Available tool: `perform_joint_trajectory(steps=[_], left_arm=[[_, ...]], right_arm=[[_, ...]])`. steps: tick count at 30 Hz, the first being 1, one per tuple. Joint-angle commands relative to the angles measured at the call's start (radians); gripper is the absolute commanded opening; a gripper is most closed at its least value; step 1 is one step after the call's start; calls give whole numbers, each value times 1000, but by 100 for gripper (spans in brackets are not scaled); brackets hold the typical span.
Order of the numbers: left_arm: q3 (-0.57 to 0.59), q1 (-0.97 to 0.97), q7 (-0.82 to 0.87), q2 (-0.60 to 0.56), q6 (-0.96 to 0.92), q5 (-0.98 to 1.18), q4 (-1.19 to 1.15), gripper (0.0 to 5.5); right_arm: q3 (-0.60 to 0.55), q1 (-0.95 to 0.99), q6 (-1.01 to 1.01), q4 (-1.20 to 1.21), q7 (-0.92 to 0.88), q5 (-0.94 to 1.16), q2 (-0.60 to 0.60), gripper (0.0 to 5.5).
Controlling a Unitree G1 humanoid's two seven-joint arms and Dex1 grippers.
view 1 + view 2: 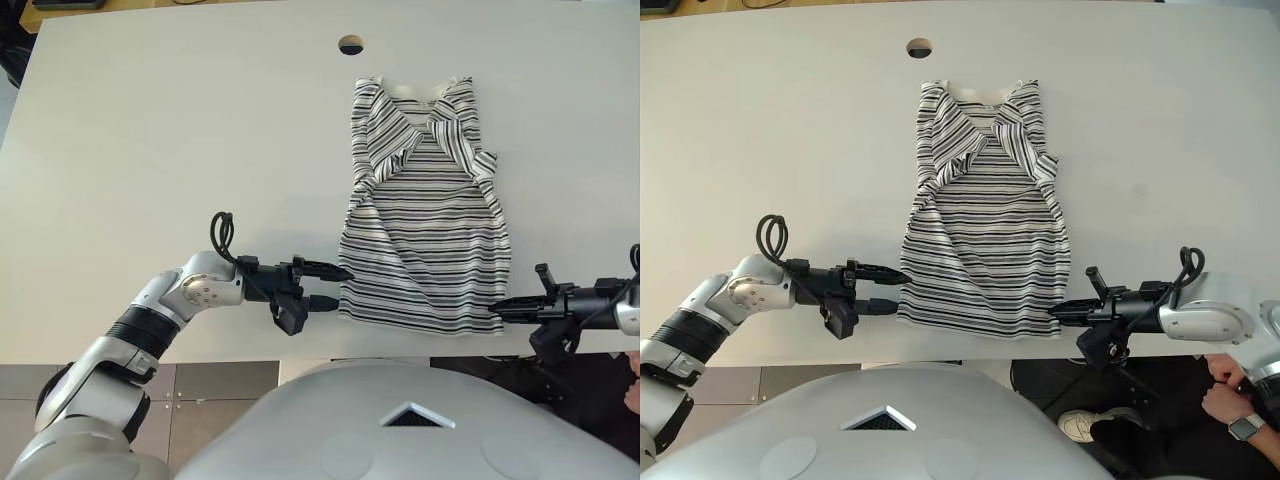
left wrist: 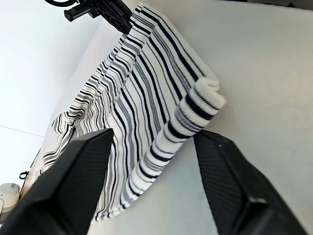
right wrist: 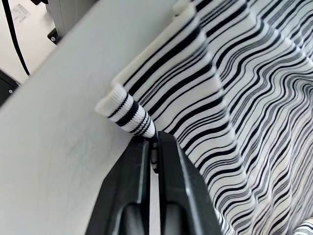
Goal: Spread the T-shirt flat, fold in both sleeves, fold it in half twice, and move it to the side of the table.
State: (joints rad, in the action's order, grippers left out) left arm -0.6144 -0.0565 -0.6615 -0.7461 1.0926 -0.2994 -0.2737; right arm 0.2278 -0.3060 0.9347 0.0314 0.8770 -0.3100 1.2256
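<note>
A black-and-white striped T-shirt [image 1: 425,240] lies on the white table [image 1: 150,150], collar at the far end, with both sleeves folded in over the chest. My left gripper [image 1: 338,286] is at the shirt's near left hem corner. It is open, and in the left wrist view the ribbed hem corner [image 2: 195,107] sits between its two fingers [image 2: 73,186]. My right gripper [image 1: 1055,315] is at the near right hem corner, shut on the ribbed hem [image 3: 129,115], which bunches up at the fingertips.
A round cable hole [image 1: 350,44] is in the table beyond the collar. The shirt's hem lies close to the table's front edge [image 1: 200,355]. Bare tabletop stretches wide to the left of the shirt and narrower to its right.
</note>
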Motion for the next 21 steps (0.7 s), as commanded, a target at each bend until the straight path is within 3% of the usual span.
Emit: perform_joint_trajectory(steps=[1,7,21], left_arm=[[-62,41,-64,-8,-74,-124,-56,220],[-76,34,-62,-2,-79,-130,-57,129],[-80,16,-39,13,-73,-137,-62,11]], right_arm=[[37,-23,-29,3,32,-32,19,10],[40,-22,-39,19,28,-24,27,10],[44,-19,-42,30,28,-16,29,10]])
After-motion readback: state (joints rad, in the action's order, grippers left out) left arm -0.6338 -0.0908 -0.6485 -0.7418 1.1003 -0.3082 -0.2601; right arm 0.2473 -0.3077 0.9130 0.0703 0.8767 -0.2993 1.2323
